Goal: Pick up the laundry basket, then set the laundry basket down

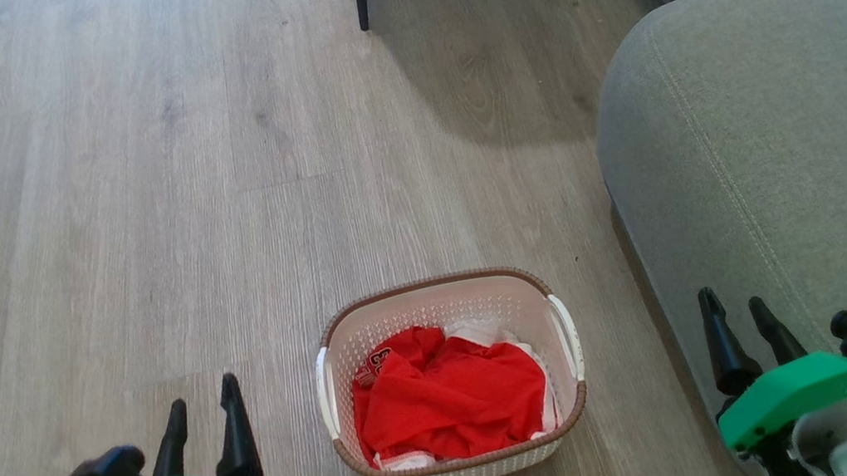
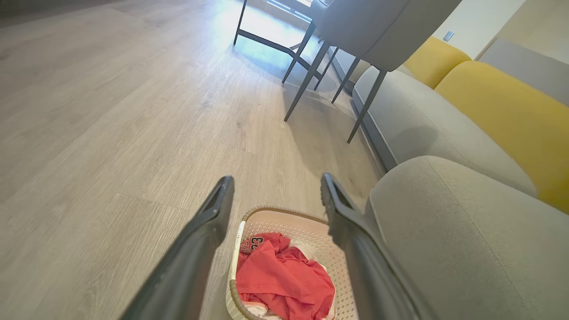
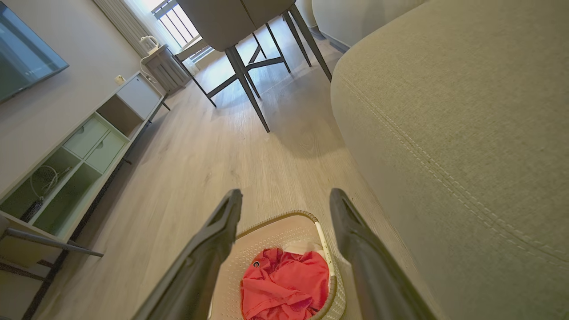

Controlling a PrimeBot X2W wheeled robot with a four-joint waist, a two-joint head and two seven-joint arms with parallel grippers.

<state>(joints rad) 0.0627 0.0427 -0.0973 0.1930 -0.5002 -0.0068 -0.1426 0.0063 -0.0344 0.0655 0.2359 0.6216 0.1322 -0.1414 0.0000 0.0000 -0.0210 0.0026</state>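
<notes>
Laundry basket [image 1: 436,308] on floor [image 1: 131,189], between left gripper [image 1: 204,407] and right gripper [image 1: 737,327], touching neither. Both sets of fingers spread, holding nothing. Red clothes [image 1: 448,402] inside.

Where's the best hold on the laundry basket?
Left gripper onto the white left handle, right gripper onto the right handle, each from its own side. The laundry basket sits upright between them; the sofa crowds the right side.
</notes>
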